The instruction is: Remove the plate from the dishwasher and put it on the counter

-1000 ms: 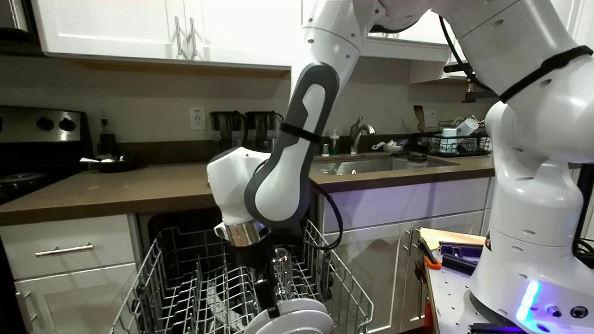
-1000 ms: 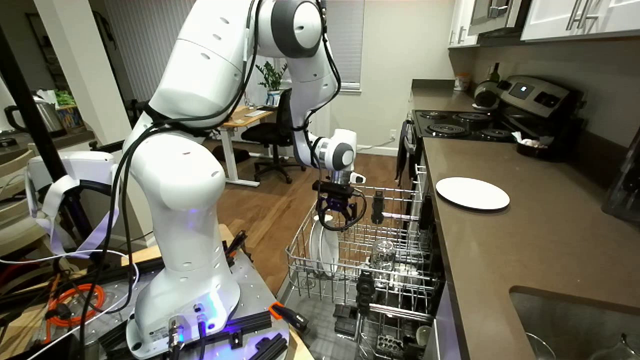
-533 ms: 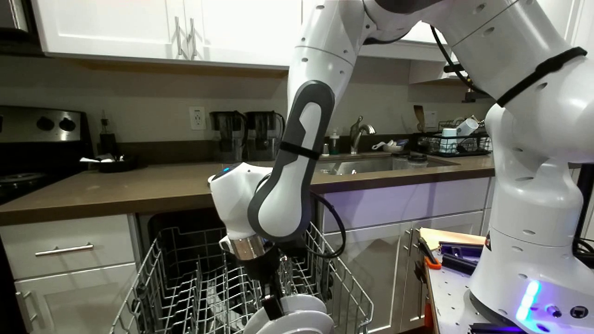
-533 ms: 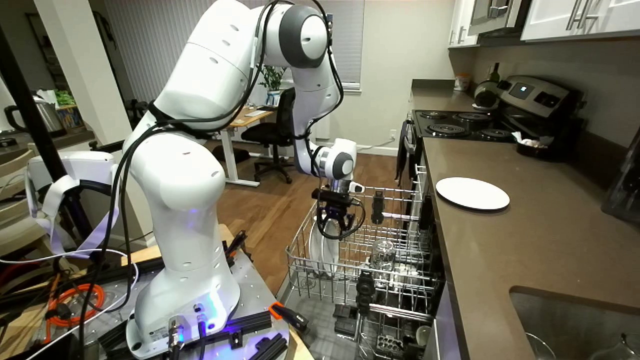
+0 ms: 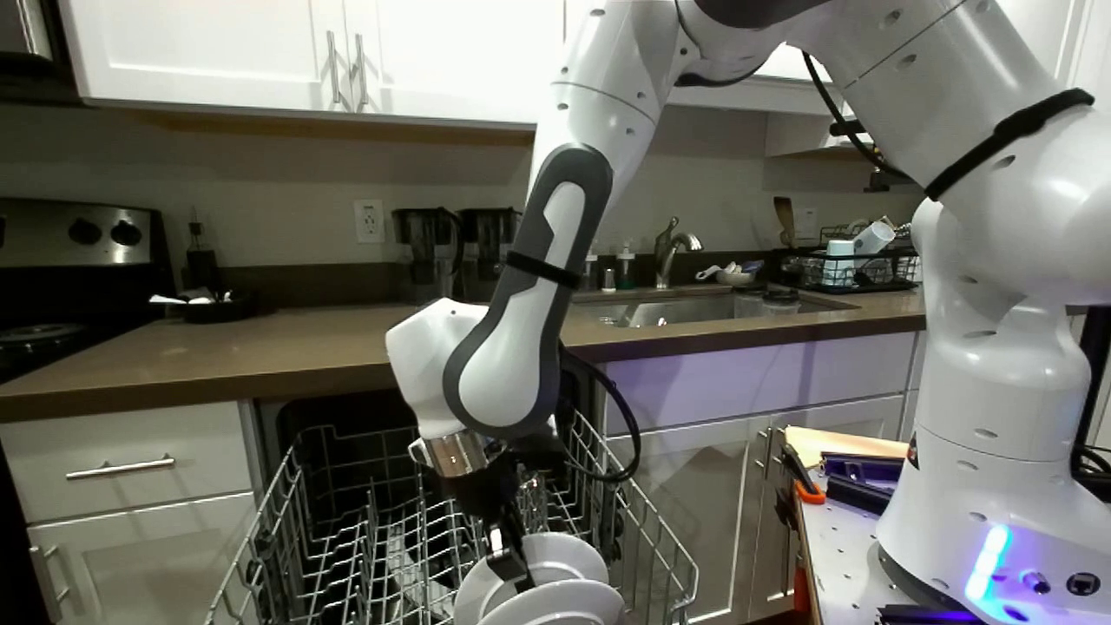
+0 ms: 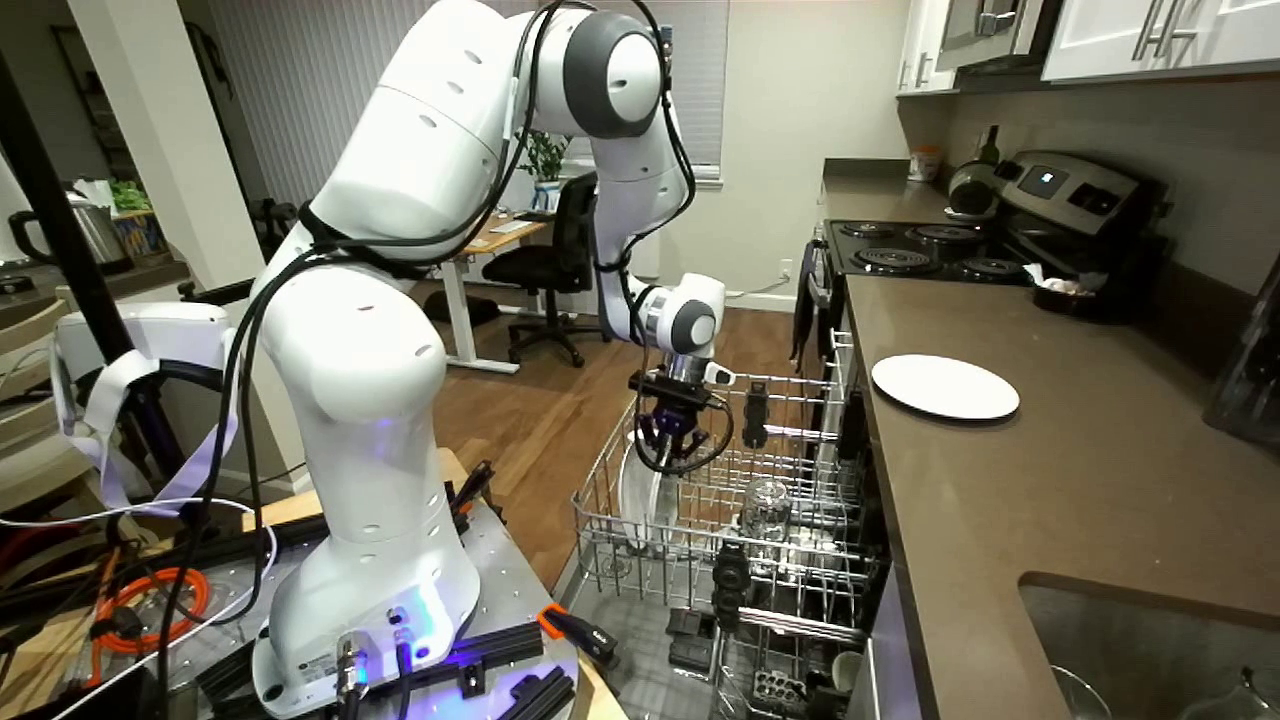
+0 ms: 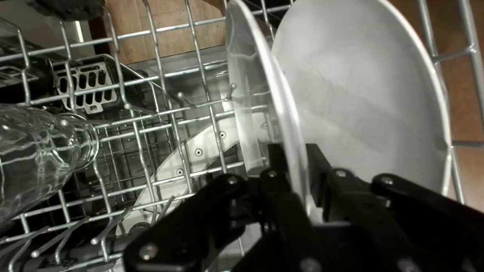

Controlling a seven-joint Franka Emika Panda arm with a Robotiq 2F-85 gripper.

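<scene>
In the dishwasher (image 5: 371, 521), we've just seen one plate (image 5: 570, 555) get pinched in the gripper (image 7: 297, 162), but the lift doesn't look begun yet!

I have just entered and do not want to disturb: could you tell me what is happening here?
A robot arm is at the open dishwasher, apparently unloading it. Its gripper seems closed on the rim of a white plate in the pulled-out rack, beside a second plate. I cannot tell if the held one is lifted off the rack. A third plate lies on the counter.
</scene>
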